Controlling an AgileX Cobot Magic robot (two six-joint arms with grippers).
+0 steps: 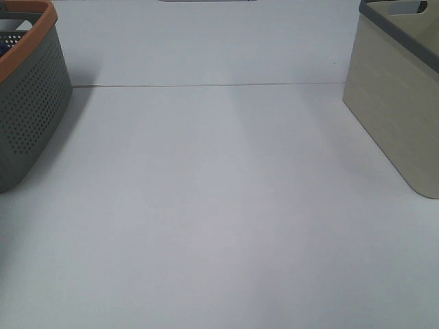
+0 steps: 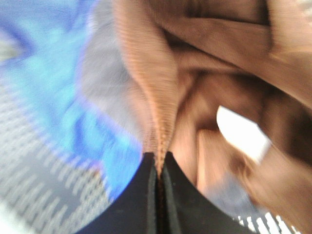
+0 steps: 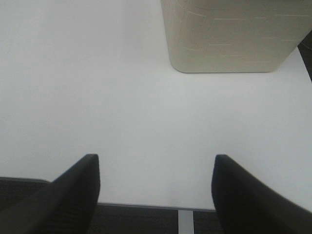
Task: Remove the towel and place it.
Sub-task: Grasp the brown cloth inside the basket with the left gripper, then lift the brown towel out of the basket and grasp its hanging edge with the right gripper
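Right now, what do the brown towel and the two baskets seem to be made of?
The towel looks like soft woven fabric, matte: fine ribbed weave and folds show. The grey basket seems moulded plastic, matte, with rows of small holes. The beige basket seems plastic too, faintly embossed.

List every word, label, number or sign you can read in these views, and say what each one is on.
No text can be read.
The white tag on the towel is too blurred to show any print.
The grey basket and the beige basket show no lettering.
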